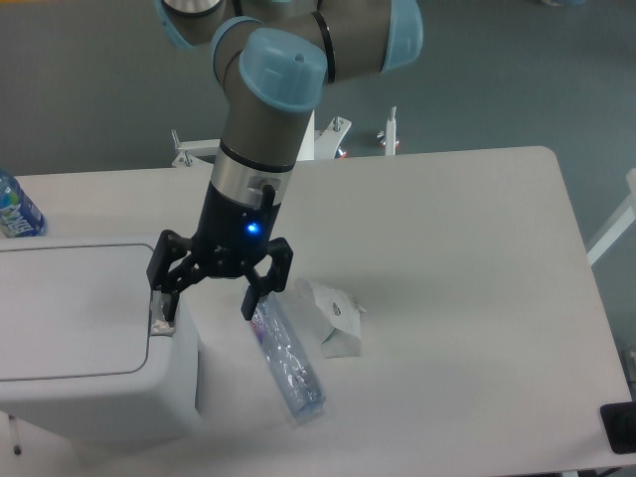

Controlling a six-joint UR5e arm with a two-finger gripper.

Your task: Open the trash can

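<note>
There is one trash can [79,338], two plastic bottles [288,363] [15,209], one small white box [333,320], and one gripper [209,303].

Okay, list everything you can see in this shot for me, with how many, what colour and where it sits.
trash can: one, white, lid shut, bottom left on the table
grey push tab: one, on the can's right edge, under the left fingertip
plastic bottle: one, clear bluish, lying on the table right of the can
small box: one, white, beside the bottle
second bottle: one, blue label, far left edge
table: one, white
dark object: one, bottom right corner, unclear what
arm: one, grey with blue caps
gripper: one, black, open, above the can's right edge
</note>
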